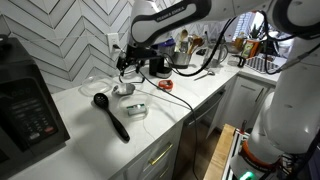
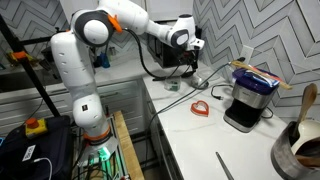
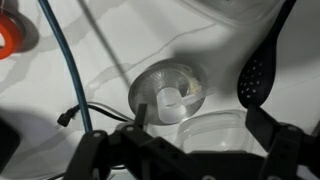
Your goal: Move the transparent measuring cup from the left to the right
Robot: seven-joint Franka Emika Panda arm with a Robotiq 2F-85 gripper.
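Note:
The transparent measuring cup (image 3: 215, 130) stands on the white counter, close under the wrist camera. In an exterior view it is the small clear thing (image 1: 122, 90) just below my gripper (image 1: 125, 76). In the wrist view my gripper (image 3: 200, 122) is open, with one dark finger on each side of the cup and a gap at the left finger. The fingers do not touch the cup. The gripper also shows in an exterior view (image 2: 190, 63), where the cup is visible.
A round shallow dish with a white scoop (image 3: 170, 92) sits right beside the cup. A black slotted spoon (image 3: 258, 70) (image 1: 110, 112), an orange-red object (image 1: 165, 86) (image 2: 201, 107), a blue cable (image 3: 70, 70), a black appliance (image 1: 25, 110) and a coffee maker (image 2: 248, 98) stand around.

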